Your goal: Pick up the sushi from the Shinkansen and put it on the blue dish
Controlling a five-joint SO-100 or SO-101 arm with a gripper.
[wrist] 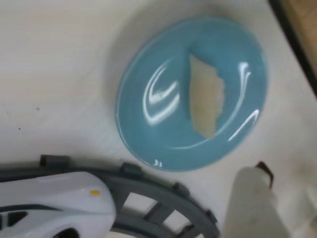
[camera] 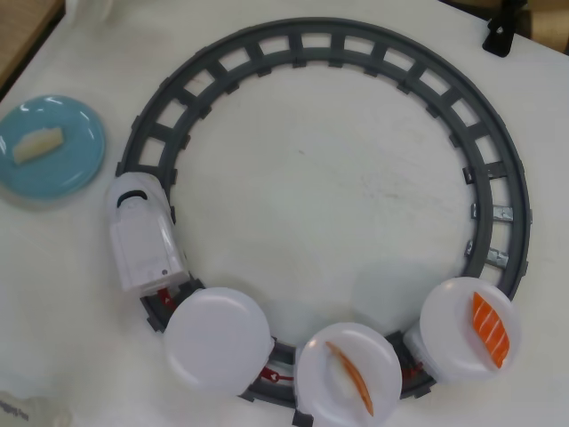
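- Pale cream and oblong, the sushi (camera: 37, 145) already lies on the blue dish (camera: 76, 169), slightly left of its centre in the overhead view; you can judge the placing done.
- In the wrist view the same sushi (wrist: 205, 96) rests flat on the glossy blue dish (wrist: 148, 124), its edge ragged and soft-looking, with bright reflections streaking the glaze beside it.
- The dish sits on the white table (camera: 311, 196) at the far left, just outside the grey track (camera: 498, 160), near enough that the carry from the train was short.
- The Shinkansen (camera: 142, 240) stands on the left curve of the ring, smooth white plastic with a rounded nose pointing toward the dish; its nose (wrist: 54, 198) shows at the lower left of the wrist view.
- Behind it, the empty white plate (camera: 216, 338) is presumably where the pale piece rode; the next two plates carry a salmon piece lying on edge (camera: 351, 378) and a striped salmon piece (camera: 491, 329), which you should leave alone.
- Of the gripper you see only one pale translucent finger (wrist: 250, 203) at the lower right of the wrist view, clear of the dish; I cannot tell whether the jaws are apart or together.
- The arm appears only at the edge of the overhead view.
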